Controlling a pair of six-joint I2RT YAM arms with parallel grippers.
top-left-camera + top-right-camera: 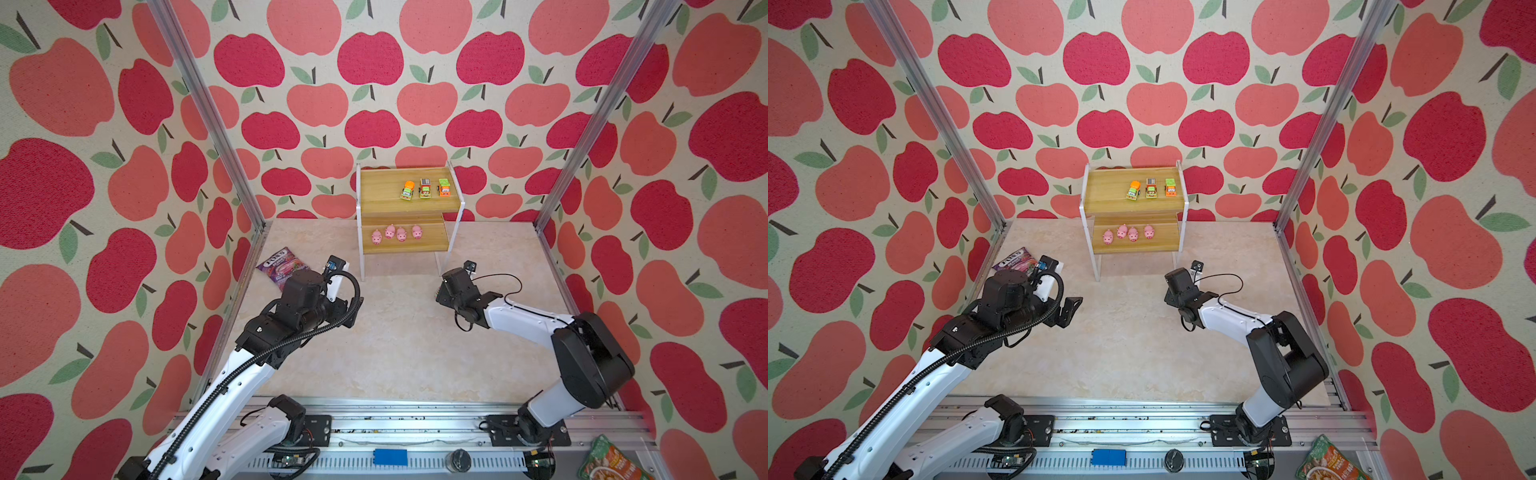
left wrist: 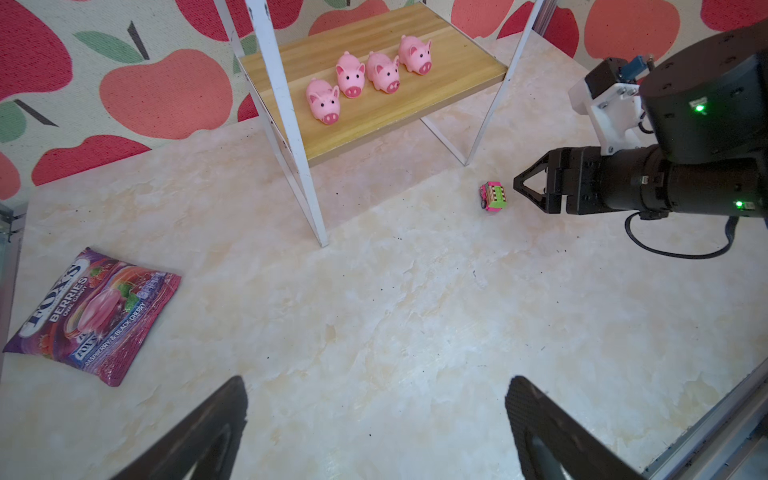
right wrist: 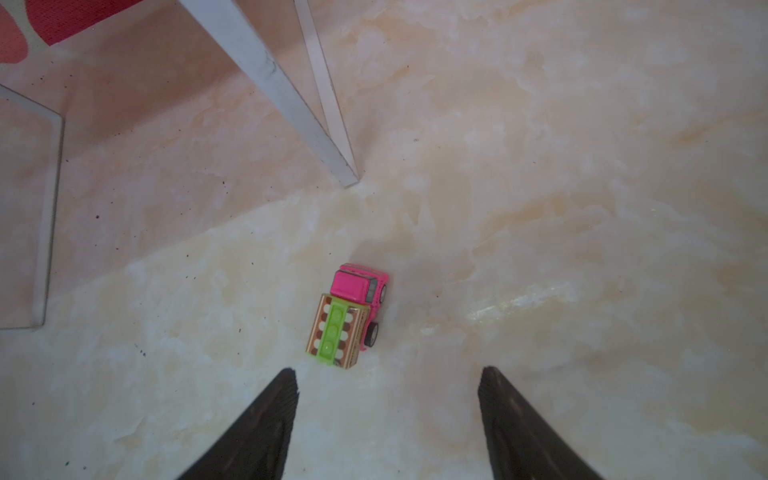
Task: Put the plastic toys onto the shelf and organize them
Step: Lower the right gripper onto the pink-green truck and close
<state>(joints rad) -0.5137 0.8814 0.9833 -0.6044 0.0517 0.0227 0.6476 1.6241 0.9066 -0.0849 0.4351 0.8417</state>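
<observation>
On the table (image 3: 540,208), near the shelf's (image 1: 384,193) front right leg, the pink truck (image 3: 351,316) lies free, just ahead of the right gripper (image 3: 388,374), jaws apart. Left gripper (image 2: 376,382): jaws wide apart. Three trucks (image 1: 424,189) occupy the top board's right half; four pigs (image 1: 397,234) line the lower board.

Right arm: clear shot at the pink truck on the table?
Probably yes. The pink truck sits on bare table just ahead of the open right gripper, nothing between them; the shelf leg stands beyond the truck, apart from it.
</observation>
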